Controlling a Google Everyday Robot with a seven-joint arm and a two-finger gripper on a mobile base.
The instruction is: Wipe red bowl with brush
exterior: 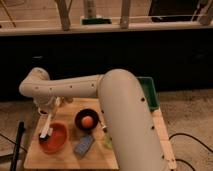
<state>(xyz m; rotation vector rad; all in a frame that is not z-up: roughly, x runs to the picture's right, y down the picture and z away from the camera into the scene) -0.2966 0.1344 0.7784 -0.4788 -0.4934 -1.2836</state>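
Note:
The red bowl (pixel 55 138) sits on the left part of the wooden table (pixel 67 161). The brush (pixel 46 125) leans steeply over the bowl's left side, its white handle rising to my gripper (pixel 50 109) and its dark bristle head down at the bowl's left rim. My gripper hangs just above the bowl's far edge, shut on the top of the handle. My arm comes in from the lower right and bends at an elbow above the table's left end.
A dark bowl with an orange ball (pixel 87 120) stands right of the red bowl. A blue-grey sponge (pixel 84 146) lies in front of it. A green bin (pixel 151 92) is behind my arm. A black post (pixel 19 142) stands left of the table.

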